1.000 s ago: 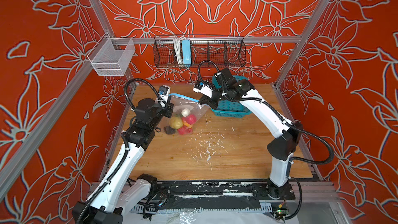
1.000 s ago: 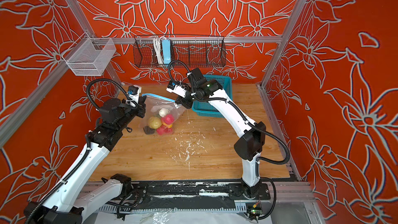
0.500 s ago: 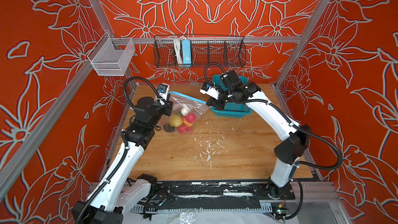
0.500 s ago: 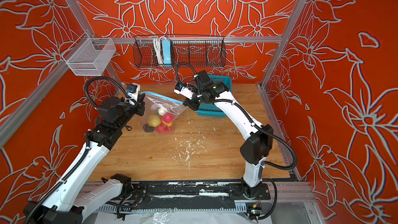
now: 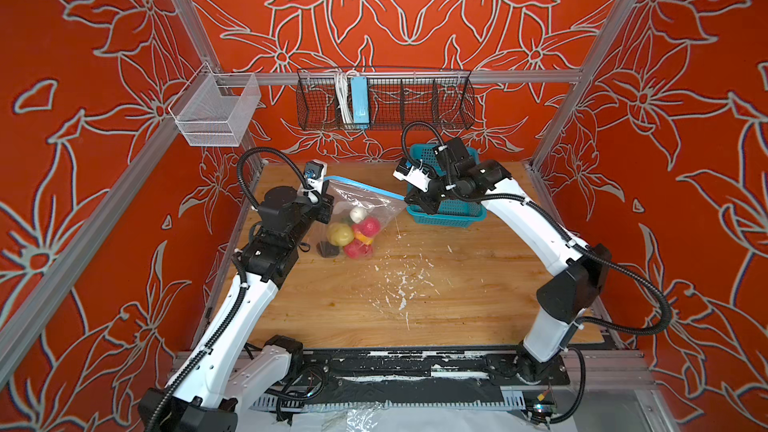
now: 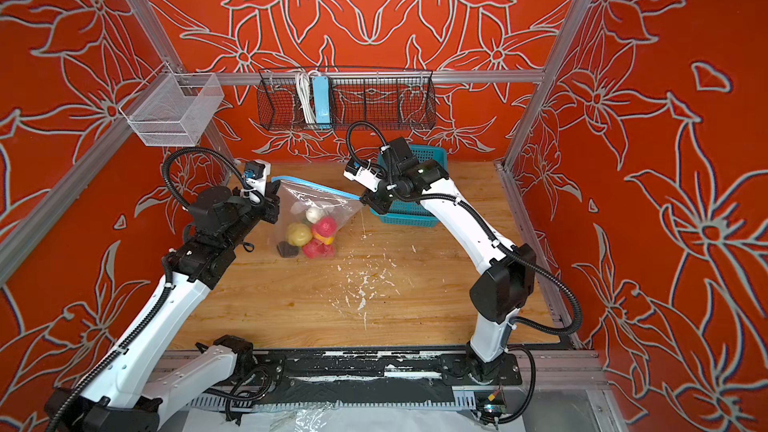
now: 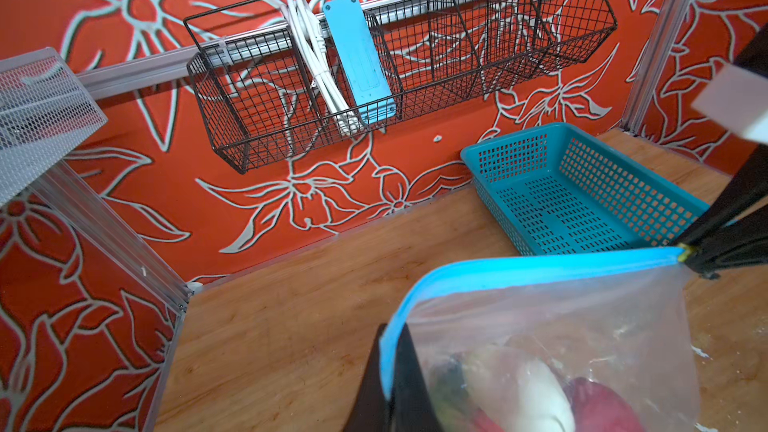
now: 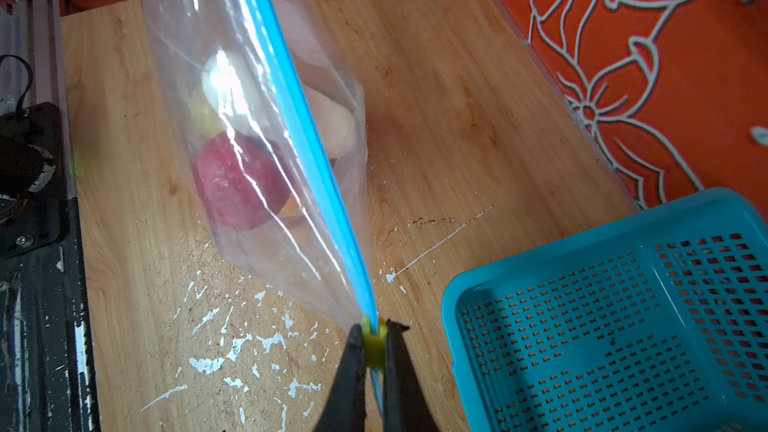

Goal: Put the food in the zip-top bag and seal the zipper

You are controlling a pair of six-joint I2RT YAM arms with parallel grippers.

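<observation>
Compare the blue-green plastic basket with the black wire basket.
The plastic basket sits on the table; the wire basket hangs on the wall. The plastic basket is one open tray with nothing visible in it; the wire basket is split into compartments and holds a blue power strip and a white cable. Both are open-topped with see-through sides.

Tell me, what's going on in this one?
Two arms hold a zip-top bag up by its top edge. The left pincer is clamped on one end of the blue zipper, the right pincer on the yellow slider at the other end. The toy fruits and vegetables are inside; the teal basket is empty. The zipper looks closed.
</observation>
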